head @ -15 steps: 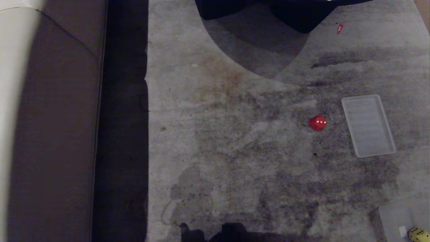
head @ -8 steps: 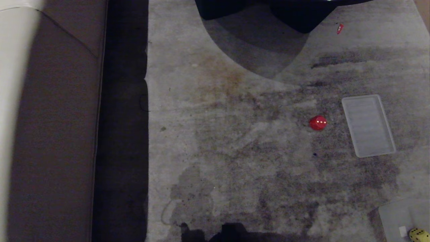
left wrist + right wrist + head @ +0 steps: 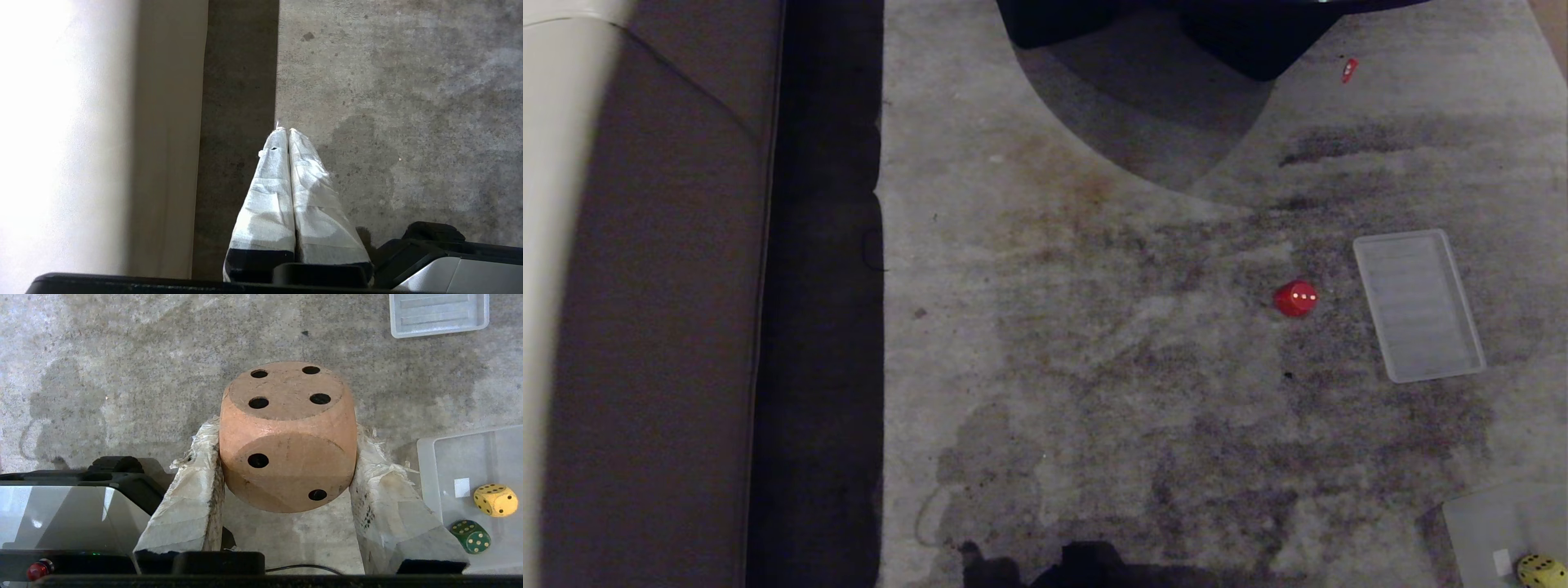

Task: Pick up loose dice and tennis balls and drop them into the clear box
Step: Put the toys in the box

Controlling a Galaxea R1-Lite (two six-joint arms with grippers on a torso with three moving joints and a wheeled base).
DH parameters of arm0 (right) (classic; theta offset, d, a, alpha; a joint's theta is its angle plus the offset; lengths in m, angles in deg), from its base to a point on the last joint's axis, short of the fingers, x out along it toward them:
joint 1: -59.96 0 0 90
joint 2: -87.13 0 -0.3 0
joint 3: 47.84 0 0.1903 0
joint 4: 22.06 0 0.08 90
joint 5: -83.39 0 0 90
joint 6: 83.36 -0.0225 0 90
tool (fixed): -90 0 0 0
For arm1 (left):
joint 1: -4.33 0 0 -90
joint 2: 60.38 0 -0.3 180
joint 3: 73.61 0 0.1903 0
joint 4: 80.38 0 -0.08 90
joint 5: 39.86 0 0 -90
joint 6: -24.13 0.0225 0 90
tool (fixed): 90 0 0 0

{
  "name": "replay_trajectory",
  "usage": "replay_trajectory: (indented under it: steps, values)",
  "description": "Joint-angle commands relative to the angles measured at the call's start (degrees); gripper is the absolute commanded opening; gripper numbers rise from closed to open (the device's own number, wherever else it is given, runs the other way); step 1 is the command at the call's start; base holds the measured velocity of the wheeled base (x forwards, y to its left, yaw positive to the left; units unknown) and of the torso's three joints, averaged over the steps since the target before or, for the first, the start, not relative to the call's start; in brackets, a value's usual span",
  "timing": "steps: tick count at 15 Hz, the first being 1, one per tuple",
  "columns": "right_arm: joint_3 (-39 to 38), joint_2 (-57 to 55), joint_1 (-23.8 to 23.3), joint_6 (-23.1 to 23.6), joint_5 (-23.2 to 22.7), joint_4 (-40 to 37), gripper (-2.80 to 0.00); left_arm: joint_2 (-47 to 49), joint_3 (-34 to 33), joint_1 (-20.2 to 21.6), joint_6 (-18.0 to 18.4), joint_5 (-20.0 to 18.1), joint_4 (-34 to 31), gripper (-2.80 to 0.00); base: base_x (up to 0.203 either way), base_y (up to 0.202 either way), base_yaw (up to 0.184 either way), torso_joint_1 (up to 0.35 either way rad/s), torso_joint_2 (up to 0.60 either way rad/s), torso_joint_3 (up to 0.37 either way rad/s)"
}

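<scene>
In the right wrist view my right gripper (image 3: 286, 435) is shut on the tan die (image 3: 288, 416), held above the carpet. Beside it lies the clear box (image 3: 449, 457), which holds a yellow die (image 3: 495, 500) and a dark green die (image 3: 470, 537). The head view shows a red die (image 3: 1294, 299) loose on the carpet, and the clear box (image 3: 1478, 514) with the yellow die (image 3: 1539, 570) at the bottom right corner. My left gripper (image 3: 286, 131) hangs shut and empty near the sofa's edge. Neither arm shows in the head view. No tennis balls are in view.
A flat ribbed translucent panel (image 3: 1419, 305) lies just right of the red die. A cream sofa (image 3: 662, 327) runs along the left, with a dark gap beside it. Dark furniture (image 3: 1241, 33) stands at the far edge, a small red scrap (image 3: 1349, 69) near it.
</scene>
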Motion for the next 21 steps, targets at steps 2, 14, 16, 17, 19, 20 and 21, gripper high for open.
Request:
replay_trajectory:
  steps: [2,14,16,17,19,20,21]
  values:
    - [0.0,-0.2,0.0,0.0,0.0,-0.1,-2.8,0.1,-0.1,0.0,-0.6,0.2,0.0,-2.8,0.0,0.0,0.0,0.001,0.0,0.077]
    - [0.0,-0.2,0.0,0.0,0.0,-0.1,-2.8,0.1,-0.1,0.0,-0.8,0.2,0.0,-2.8,0.0,0.0,0.0,0.003,0.0,0.195]
    - [0.0,-0.2,0.0,0.1,0.0,-0.1,-2.8,0.1,-0.1,0.0,-0.7,0.2,0.0,-2.8,0.0,0.0,0.0,0.003,0.0,0.206]
    - [0.0,-0.2,0.0,0.0,0.0,-0.1,-2.8,0.1,-0.1,0.0,-0.5,0.1,0.0,-2.8,0.0,0.0,0.0,0.007,0.01,0.202]
    - [0.0,-0.2,0.0,0.0,0.0,-0.1,-2.8,0.1,-0.1,0.0,-0.4,0.1,0.0,-2.8,0.0,0.0,0.0,0.002,0.01,0.207]
    - [0.0,-0.2,0.0,0.0,0.0,-0.1,-2.8,0.1,-0.1,-0.1,-0.4,0.1,0.0,-2.8,0.0,0.0,0.0,0.002,0.0,0.206]
    - [0.0,-0.2,0.0,0.0,0.0,-0.1,-2.8,0.1,-0.1,0.0,-0.4,0.1,0.0,-2.8,0.0,0.0,0.0,0.002,0.0,0.206]
